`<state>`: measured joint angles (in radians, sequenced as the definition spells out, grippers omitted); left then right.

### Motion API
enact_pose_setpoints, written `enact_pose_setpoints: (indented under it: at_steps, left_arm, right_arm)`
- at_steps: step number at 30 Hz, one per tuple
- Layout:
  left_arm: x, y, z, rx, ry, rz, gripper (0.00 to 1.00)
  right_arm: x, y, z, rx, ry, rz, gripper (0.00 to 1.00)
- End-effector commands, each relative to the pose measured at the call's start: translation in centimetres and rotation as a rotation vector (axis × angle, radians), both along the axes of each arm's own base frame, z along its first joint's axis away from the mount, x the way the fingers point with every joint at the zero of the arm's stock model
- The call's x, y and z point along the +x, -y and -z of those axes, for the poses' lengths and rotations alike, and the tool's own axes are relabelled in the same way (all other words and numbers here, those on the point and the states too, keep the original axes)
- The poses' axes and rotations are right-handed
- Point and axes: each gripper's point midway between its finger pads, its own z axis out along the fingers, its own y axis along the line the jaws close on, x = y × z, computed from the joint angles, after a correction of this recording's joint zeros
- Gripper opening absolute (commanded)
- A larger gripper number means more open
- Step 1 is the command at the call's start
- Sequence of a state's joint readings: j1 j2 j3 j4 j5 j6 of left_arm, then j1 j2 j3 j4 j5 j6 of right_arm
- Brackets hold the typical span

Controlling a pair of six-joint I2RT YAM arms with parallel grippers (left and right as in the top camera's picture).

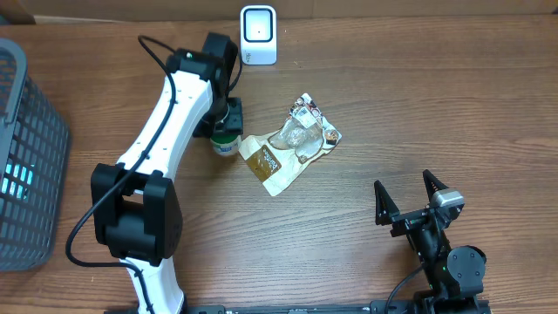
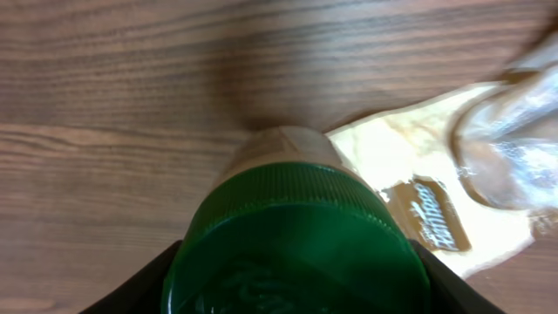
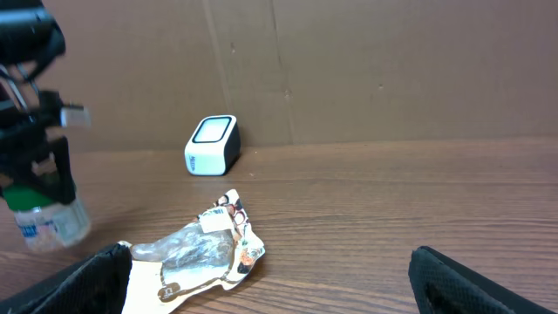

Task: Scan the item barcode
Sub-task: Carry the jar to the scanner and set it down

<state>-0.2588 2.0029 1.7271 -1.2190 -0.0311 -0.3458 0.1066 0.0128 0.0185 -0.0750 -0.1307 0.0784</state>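
Note:
A small clear bottle (image 1: 226,144) with a green cap (image 2: 296,244) and a white label is held above the wooden table. My left gripper (image 1: 223,120) is shut on it from above, with a black finger (image 2: 139,288) against each side of the cap. In the right wrist view the bottle (image 3: 52,218) hangs tilted at the far left. The white barcode scanner (image 1: 258,35) sits at the back of the table, window up, and shows again as scanner (image 3: 212,145). My right gripper (image 1: 408,199) hangs open and empty at the front right.
A crinkled clear and tan snack bag (image 1: 292,142) lies just right of the bottle, also seen as bag (image 3: 196,253) and bag (image 2: 436,174). A grey mesh basket (image 1: 26,157) fills the left edge. A cardboard wall (image 3: 366,70) backs the table.

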Motion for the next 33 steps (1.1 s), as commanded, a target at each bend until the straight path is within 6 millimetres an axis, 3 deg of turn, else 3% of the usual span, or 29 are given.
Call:
enact_pose_setpoints:
  at_steps: [1,7,12,17,21,26,33]
  left_arm:
    - [-0.1,-1.1,1.2,0.021,0.023,-0.095,0.36]
    - [-0.4,-1.2,4.0,0.014,0.027,-0.145,0.35]
    - [-0.6,-1.3,4.5,0.016,0.024,-0.146,0.39]
    - [-0.5,-1.3,4.5,0.015,0.025,-0.145,0.73]
    - [-0.3,-1.3,3.9,0.015,0.030,-0.124,0.81]
    - [0.6,-2.2,0.9,0.012,0.040,-0.148,0.86]
    - [2.4,-2.7,-6.8,-0.005,0.123,-0.116,0.86]
  right_arm:
    - [0.0,-0.1,0.2,0.004,0.002,-0.003,1.00]
    - [0.0,-0.1,0.2,0.004,0.002,-0.003,1.00]
    - [0.0,-0.1,0.2,0.004,0.002,-0.003,1.00]
    - [0.0,-0.1,0.2,0.004,0.002,-0.003,1.00]
    - [0.0,-0.1,0.2,0.004,0.002,-0.003,1.00]
    - [0.0,-0.1,0.2,0.004,0.002,-0.003,1.00]
    - [0.0,-0.1,0.2,0.004,0.002,-0.003,1.00]
